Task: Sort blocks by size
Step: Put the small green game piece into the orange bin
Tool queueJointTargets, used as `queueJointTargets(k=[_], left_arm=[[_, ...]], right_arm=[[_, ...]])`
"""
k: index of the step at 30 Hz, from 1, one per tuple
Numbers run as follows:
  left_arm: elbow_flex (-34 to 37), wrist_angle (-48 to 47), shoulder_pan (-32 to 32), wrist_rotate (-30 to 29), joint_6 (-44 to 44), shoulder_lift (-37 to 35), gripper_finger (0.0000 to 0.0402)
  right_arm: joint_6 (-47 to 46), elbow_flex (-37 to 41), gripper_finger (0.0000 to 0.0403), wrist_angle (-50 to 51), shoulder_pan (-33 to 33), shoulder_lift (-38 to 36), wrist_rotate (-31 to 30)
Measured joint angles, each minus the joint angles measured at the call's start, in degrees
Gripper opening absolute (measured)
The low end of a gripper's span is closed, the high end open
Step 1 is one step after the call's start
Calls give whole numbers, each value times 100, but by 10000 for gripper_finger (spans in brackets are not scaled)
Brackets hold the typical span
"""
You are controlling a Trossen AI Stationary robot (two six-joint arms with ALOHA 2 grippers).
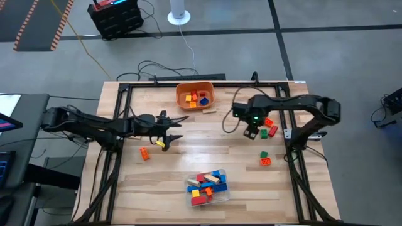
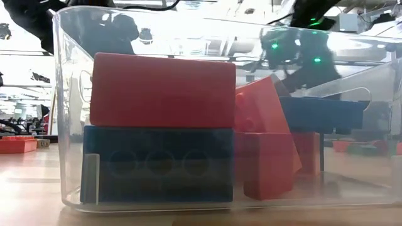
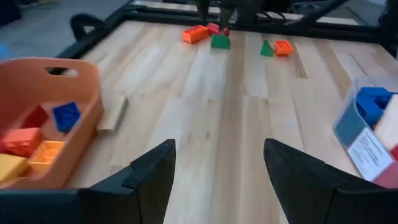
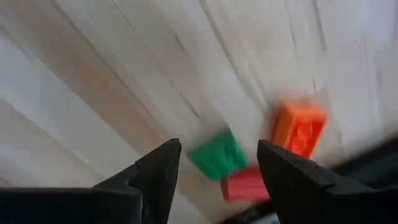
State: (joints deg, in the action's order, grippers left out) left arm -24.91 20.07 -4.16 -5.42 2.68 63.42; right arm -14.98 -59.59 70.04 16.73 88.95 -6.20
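Three blocks lie together at the table's right: orange (image 1: 269,122), red (image 1: 273,130) and green (image 1: 264,133). My right gripper (image 1: 251,130) hangs open just left of them, pointing down; its wrist view shows the green block (image 4: 217,155) below the gap and the orange block (image 4: 300,127) beyond one finger. A green block (image 1: 264,154) and an orange one (image 1: 266,162) lie nearer the front. My left gripper (image 1: 178,127) stands open at mid-table, nothing between its fingers (image 3: 217,165). A yellow block (image 1: 161,143) and an orange block (image 1: 145,153) lie on the table beside it.
An orange bowl (image 1: 195,95) holding several blocks stands at the far middle, with a tan block (image 3: 113,114) on the table beside it. A clear tub (image 1: 207,187) with several blocks stands near the front edge and fills the low view (image 2: 63,125). A black frame (image 1: 119,125) runs along the table's sides.
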Motion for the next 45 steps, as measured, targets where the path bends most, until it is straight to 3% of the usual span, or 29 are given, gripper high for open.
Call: queueJointTargets(k=[7, 12, 22, 36, 45], left_arm=[[0, 55, 405, -653, 20, 124, 238], [0, 68, 522, -690, 81, 124, 238], [0, -17, 529, -707, 37, 124, 238], [0, -276, 533, -702, 84, 123, 238], [0, -310, 533, -698, 59, 123, 238]], right_arm=[[-1023, 895, 249, -272, -8, -1059, 4], [-1992, 1309, 249, -479, 56, -1490, -20], [-2701, 2046, 249, -1143, -147, -1506, -333], [-3269, 2265, 249, -1357, -325, -1508, -575], [-3370, 2782, 249, -2372, -321, -1510, -479]])
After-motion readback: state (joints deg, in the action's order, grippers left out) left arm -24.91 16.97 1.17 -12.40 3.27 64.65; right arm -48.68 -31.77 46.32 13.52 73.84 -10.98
